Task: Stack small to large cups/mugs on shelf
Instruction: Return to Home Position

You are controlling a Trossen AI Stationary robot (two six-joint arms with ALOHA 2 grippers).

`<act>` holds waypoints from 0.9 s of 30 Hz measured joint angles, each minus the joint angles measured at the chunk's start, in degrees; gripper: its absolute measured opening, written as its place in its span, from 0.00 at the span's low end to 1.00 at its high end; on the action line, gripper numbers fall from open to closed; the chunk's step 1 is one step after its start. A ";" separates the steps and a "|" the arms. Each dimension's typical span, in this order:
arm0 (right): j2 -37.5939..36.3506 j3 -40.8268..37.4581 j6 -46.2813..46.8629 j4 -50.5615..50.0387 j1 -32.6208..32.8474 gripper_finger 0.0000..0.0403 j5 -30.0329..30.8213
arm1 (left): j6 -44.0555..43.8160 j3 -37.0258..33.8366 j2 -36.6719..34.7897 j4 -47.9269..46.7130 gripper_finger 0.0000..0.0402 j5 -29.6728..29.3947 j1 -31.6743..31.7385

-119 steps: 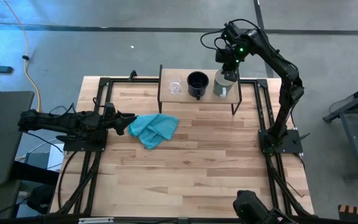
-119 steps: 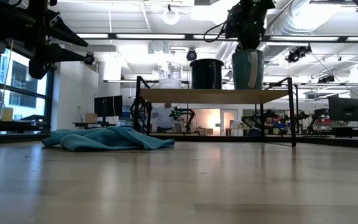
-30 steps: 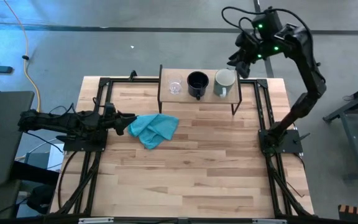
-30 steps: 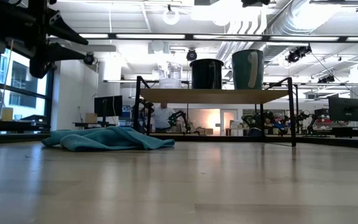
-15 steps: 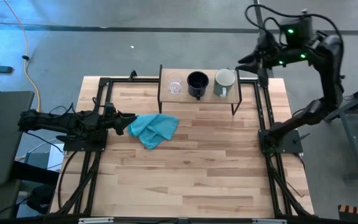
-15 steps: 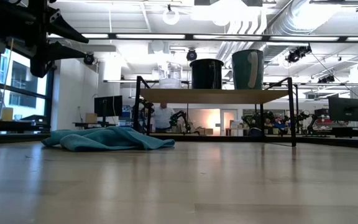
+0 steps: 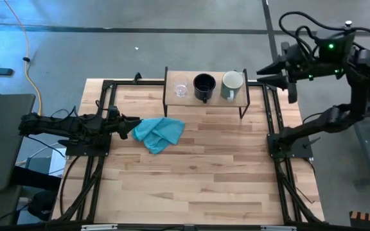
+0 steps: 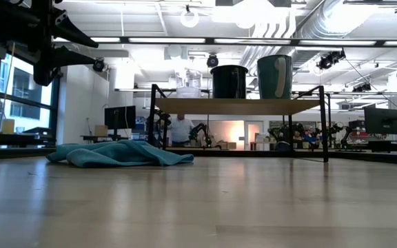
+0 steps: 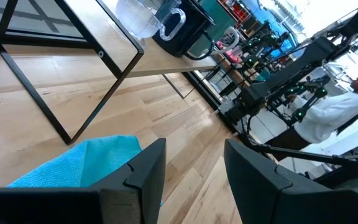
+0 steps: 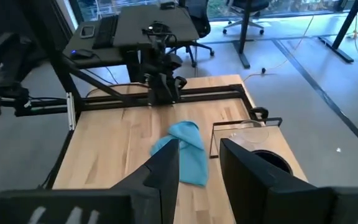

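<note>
Now the three vessels stand in a row on the shelf (image 7: 214, 75), each apart from its neighbour: the clear glass cup (image 7: 181, 90) at the left end, the black mug (image 7: 203, 85) in the middle, the pale mug (image 7: 232, 85) at the right end. All three are upright. The shelf sits at the far edge of the wooden table (image 7: 198, 179), on thin black legs. A crumpled teal cloth (image 7: 160, 133) lies on the tabletop ahead of the shelf's left end.

The left gripper (image 7: 133, 128) is held well above the table's left side, its tips just beside the cloth, fingers parted with nothing between them. The right gripper (image 7: 260, 76) hangs off to the right of the shelf, well clear of the pale mug, fingers likewise spread and empty.

From table height the room behind is an open workshop with ceiling lights, pale ducts, monitors and other robot rigs; a person in a white top (image 8: 180, 129) stands beyond the shelf legs.

Four seconds ago the right gripper was down on the pale mug. A second ago it had lifted behind the shelf's right end, and it has since swung farther right. Cups, cloth and left arm have not shifted.
</note>
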 joint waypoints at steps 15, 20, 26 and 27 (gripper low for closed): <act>-3.78 0.00 3.39 0.06 9.50 0.27 9.32 | -0.84 0.00 0.00 -0.07 0.38 1.08 0.01; -5.13 0.00 3.60 0.04 10.86 0.27 11.50 | -1.05 0.00 0.00 -0.05 0.38 1.09 0.00; -6.77 0.00 3.84 -0.02 11.50 0.27 13.11 | -1.07 0.00 0.00 -0.07 0.38 1.09 0.00; -6.98 -0.02 3.84 -0.02 11.50 0.27 13.11 | -1.07 0.00 0.00 -0.07 0.38 1.09 0.00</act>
